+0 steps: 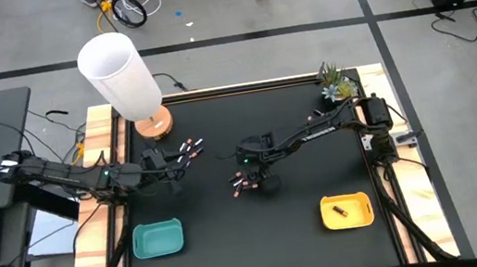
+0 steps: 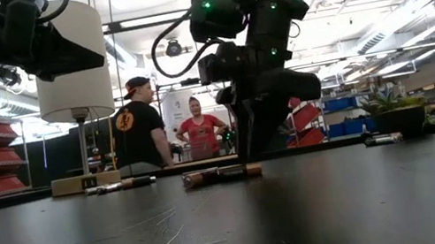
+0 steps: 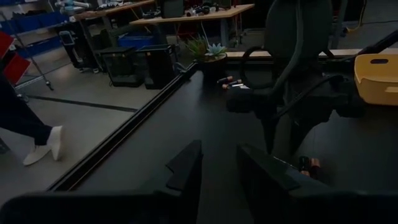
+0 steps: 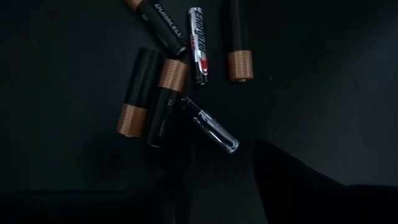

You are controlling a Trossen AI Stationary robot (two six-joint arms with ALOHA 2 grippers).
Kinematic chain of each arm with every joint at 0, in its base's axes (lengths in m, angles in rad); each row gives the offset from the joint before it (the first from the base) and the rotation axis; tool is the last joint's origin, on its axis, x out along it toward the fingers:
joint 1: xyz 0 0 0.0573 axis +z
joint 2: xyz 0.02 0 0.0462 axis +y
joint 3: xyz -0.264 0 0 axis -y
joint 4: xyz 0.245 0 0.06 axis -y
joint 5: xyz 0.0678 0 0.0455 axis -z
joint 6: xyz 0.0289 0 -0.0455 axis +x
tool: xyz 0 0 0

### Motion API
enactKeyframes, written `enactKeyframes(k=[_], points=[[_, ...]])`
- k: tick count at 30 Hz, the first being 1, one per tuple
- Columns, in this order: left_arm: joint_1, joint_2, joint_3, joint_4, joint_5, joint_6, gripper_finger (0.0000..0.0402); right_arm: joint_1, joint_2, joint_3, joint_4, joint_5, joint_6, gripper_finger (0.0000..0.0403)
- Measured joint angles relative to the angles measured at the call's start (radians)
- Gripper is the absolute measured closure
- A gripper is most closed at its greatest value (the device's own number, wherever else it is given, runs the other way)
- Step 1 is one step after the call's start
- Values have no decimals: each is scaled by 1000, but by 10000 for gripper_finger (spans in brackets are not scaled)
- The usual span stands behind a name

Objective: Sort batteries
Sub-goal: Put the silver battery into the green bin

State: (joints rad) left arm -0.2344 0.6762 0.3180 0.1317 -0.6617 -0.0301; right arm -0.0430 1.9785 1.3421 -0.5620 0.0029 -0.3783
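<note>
From my screen, in the high view, the nearest things stand low in the frame: a teal tray (image 1: 158, 239) at lower left and a yellow tray (image 1: 347, 211) at lower right, which has one dark battery (image 1: 342, 214) inside. Both trays sit on the black table (image 1: 282, 240).

Higher, at the centre of the frame, the right gripper (image 1: 256, 182) hangs over a small group of batteries (image 1: 240, 186). In the right wrist view I see this group clearly: several black batteries with copper ends (image 4: 138, 92) and two thinner silver-black ones (image 4: 198, 45), lying close together, some touching. The right fingers (image 4: 292, 180) stand apart and grasp nothing; the batteries lie just beside them, on the table.

At left of centre, the left gripper (image 1: 168, 165) sits near a second group of batteries (image 1: 187, 147), which lies just to its upper right. In the left wrist view its fingers (image 3: 186, 167) show a gap with nothing between them, so it is released.

Farther up I see a white lamp (image 1: 123, 79) at upper left, close behind the left arm, and a small plant (image 1: 336, 83) at the upper right corner of the table. In the low view two people (image 2: 165, 131) stand far behind the table.
</note>
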Motion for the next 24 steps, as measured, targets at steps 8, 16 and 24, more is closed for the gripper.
enactKeyframes(k=[8,16,24], points=[[0,0,0,13,0,18,286,-14,3,185,-126,-1,-36,261],[0,4,1,8,0,23,286,-3,124,272,-252,-17,-75,264],[0,11,1,-3,7,25,286,-3,164,328,-374,-7,-163,280]])
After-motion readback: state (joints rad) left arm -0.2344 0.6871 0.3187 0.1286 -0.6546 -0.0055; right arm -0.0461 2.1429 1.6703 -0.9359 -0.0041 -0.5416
